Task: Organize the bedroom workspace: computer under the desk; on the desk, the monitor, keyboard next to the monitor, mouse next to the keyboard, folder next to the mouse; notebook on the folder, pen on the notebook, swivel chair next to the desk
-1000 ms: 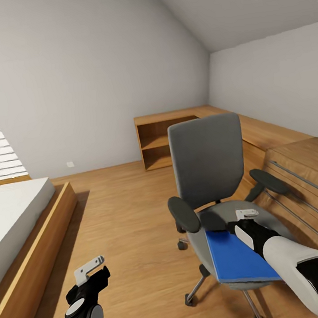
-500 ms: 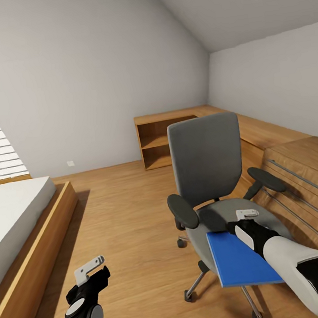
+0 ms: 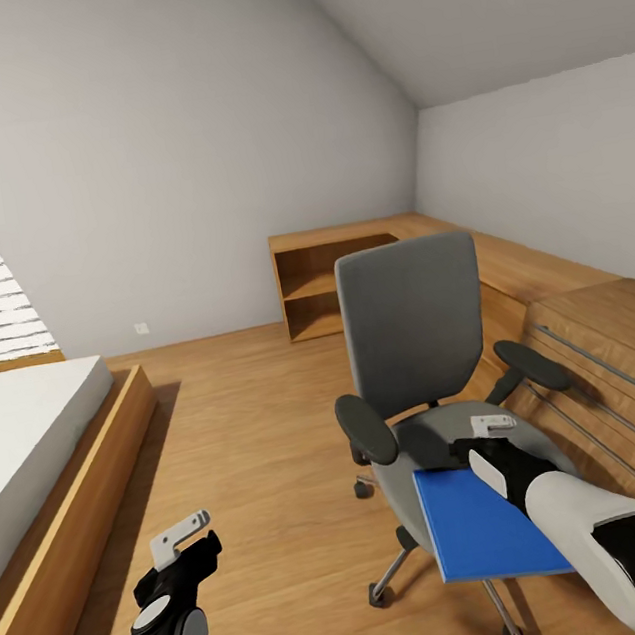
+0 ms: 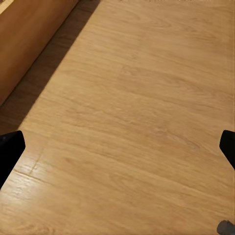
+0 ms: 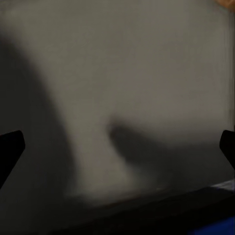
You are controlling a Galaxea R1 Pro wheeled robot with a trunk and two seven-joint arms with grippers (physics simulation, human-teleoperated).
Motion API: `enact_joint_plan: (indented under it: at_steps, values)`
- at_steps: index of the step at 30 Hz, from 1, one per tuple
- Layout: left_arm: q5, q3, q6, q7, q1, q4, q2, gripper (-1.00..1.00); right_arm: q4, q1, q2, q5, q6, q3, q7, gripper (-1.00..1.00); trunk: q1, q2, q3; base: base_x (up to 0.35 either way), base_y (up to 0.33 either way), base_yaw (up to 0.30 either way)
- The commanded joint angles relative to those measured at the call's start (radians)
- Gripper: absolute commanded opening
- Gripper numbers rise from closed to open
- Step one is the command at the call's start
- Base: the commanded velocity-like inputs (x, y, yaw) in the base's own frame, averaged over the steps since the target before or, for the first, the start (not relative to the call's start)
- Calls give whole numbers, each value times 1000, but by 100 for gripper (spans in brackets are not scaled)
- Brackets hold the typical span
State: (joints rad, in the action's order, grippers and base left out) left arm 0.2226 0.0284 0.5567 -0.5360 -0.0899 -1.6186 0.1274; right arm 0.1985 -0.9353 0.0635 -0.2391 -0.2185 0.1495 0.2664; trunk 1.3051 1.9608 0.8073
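The grey swivel chair stands on the wooden floor, its back toward the far wall. On its seat lies the blue folder, with its near edge hanging past the seat's front. My right gripper hovers at the folder's far edge, over the seat. In the right wrist view the fingertips stand wide apart, with grey seat padding between them and a sliver of blue folder at the corner. My left gripper hangs open and empty over bare floor. The desk is in view beyond the chair.
A bed on a wooden platform fills the left side. A low wooden shelf unit stands by the far wall. A wooden bench with metal rails runs along the right wall behind the chair. Open floor lies between bed and chair.
The folder has slid toward me, over the seat's front edge. Both arms have stayed almost still. The view has shifted slightly.
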Motion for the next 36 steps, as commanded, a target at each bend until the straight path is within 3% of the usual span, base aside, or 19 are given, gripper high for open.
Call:
enact_joint_plan:
  at_steps: [1, 11, 15, 16, 17, 19, 21, 23, 26, 28, 29, 35, 36]
  values:
    - [11, 0, 2, -7, -1, -1, 1, 100, 2, 0, 0, -9, -6, 8, 5, 100, -4, -7, -2, 0, 0, 0]
    - [11, -1, 2, -6, -1, -1, 1, 100, 14, 0, 1, -10, -3, 8, 2, 100, -42, -77, -34, 0, 0, 0]
    - [11, -1, 3, -6, -1, -1, 1, 100, 85, 2, 13, -16, -20, 6, 2, 100, -58, -105, -46, 0, 0, 0]
    - [11, -1, 3, -6, -1, -1, 1, 100, 123, 5, 25, -21, -33, 6, 2, 100, -62, -112, -49, 0, 0, 0]
    - [11, -1, 3, -6, -1, -1, 1, 100, 228, 31, 51, -48, -88, 5, 2, 100, -62, -112, -49, 0, 0, 0]
    - [11, -1, 3, -6, -1, -1, 1, 100, 335, 76, 66, -84, -139, 4, 3, 100, -62, -112, -49, 0, 0, 0]
    - [10, 0, 1, -6, -1, -1, 1, 100, 524, 161, 87, -135, -207, 2, 8, 100, -62, -112, -49, 0, 0, 0]
    - [10, 0, 1, -6, -1, -1, 1, 100, 628, 210, 101, -161, -247, -5, 14, 100, -62, -112, -49, 0, 0, 0]
    - [10, 1, 0, -6, -1, -1, 1, 100, 876, 331, 121, -235, -343, -70, 43, 100, -62, -112, -49, 0, 0, 0]
    - [10, 1, 0, -6, -1, -1, 1, 100, 967, 373, 124, -264, -372, -104, 57, 100, -62, -112, -49, 0, 0, 0]
    - [10, 1, 0, -6, -1, -1, 1, 100, 1163, 477, 127, -334, -413, -154, 80, 100, -62, -112, -49, 0, 0, 0]
    - [11, 1, 0, -6, -1, -1, 2, 100, 1245, 523, 124, -414, -425, -170, 87, 100, -62, -112, -49, 0, 0, 0]
    - [11, 1, 0, -7, -1, -1, 2, 100, 1260, 528, 124, -448, -426, -172, 88, 100, -62, -112, -49, 0, 0, 0]
